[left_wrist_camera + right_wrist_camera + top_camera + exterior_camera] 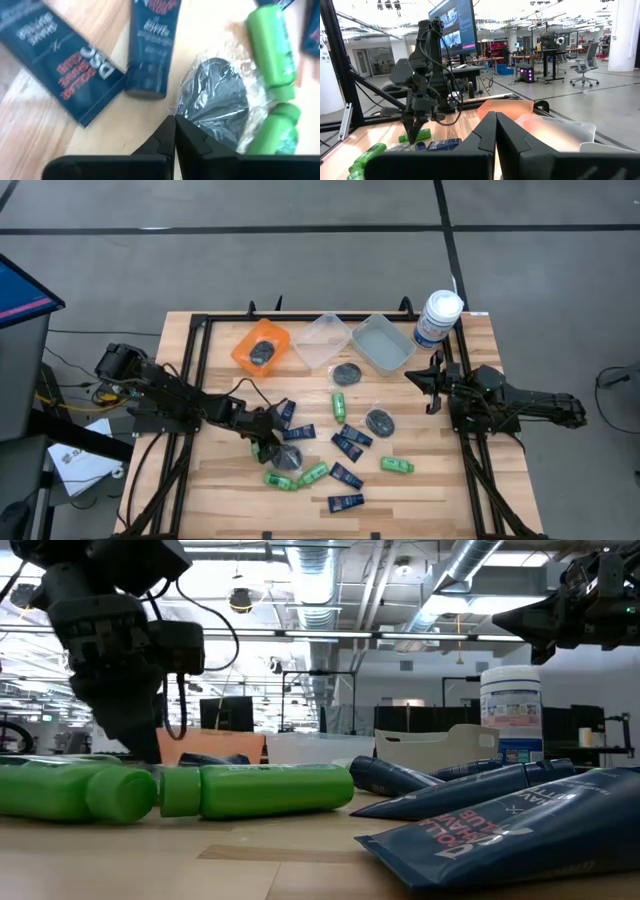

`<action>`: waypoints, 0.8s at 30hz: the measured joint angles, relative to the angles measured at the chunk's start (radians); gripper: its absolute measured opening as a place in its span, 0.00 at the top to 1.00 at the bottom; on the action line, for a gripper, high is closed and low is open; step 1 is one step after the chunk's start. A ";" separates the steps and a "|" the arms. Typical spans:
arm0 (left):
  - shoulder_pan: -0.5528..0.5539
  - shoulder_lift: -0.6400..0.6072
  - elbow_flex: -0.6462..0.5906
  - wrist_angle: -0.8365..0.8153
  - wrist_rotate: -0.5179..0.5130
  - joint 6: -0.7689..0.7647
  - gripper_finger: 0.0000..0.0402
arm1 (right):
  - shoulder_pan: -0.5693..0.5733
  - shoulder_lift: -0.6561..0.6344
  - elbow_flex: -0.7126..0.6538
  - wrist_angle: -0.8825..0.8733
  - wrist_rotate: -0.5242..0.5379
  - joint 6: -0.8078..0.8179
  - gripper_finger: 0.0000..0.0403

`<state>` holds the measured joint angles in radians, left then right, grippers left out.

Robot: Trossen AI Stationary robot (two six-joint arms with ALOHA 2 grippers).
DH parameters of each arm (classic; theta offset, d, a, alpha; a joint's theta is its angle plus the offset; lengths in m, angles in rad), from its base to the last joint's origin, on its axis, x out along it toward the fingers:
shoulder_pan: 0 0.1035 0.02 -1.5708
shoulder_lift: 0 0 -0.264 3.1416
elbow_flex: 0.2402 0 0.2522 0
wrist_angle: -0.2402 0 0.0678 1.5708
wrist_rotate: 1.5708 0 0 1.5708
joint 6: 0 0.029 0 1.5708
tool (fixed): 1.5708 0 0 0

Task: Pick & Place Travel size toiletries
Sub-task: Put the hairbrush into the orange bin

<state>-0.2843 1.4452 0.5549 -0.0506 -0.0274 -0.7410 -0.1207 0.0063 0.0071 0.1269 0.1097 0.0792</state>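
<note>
Toiletries crowd the near half of the wooden table (420, 490): a navy tube (345, 502) lies closest to the front edge, with green bottles (281, 479) just behind it toward the left and another green bottle (397, 465) toward the right, and more navy tubes (348, 444) between them. Bare wood runs along the front edge and down both near corners, so the freest ground is there and on the right flank. The left gripper (268, 442) is down among this clutter, its fingers (165, 137) pressed together at the edge of a plastic-wrapped grey tin (289, 458), which lies touching the green bottles; whether the fingertips pinch the wrap cannot be told. Navy tubes lie just beside that gripper on its far side. Farther in, a second tin (379, 421) and an upright-lying green bottle (339, 404) sit mid-table, with a third tin (347, 373) near the bins. The right gripper (436, 386) hangs above the table's right side, fingers closed together and holding nothing, well apart from the items. Along the far edge stand an orange bin (243, 350) with a tin (263, 352) inside, two clear bins (325, 340), and a white jar (438, 318) at the far right corner.
</note>
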 joint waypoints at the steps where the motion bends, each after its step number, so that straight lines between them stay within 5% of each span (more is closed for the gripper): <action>1: 0.005 -0.008 0.000 -0.003 0.000 0.000 1.00 | 0.000 0.000 0.000 -0.003 0.000 0.000 1.00; 15: 0.123 -0.292 0.000 -0.019 -0.088 0.011 1.00 | 0.000 0.000 0.000 -0.004 0.012 -0.003 1.00; 24: 0.258 -0.487 0.001 -0.023 -0.313 0.136 1.00 | 0.000 0.000 0.000 -0.003 0.052 -0.011 1.00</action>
<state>-0.0260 0.9586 0.5556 -0.0737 -0.3405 -0.6050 -0.1207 0.0063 0.0068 0.1234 0.1617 0.0685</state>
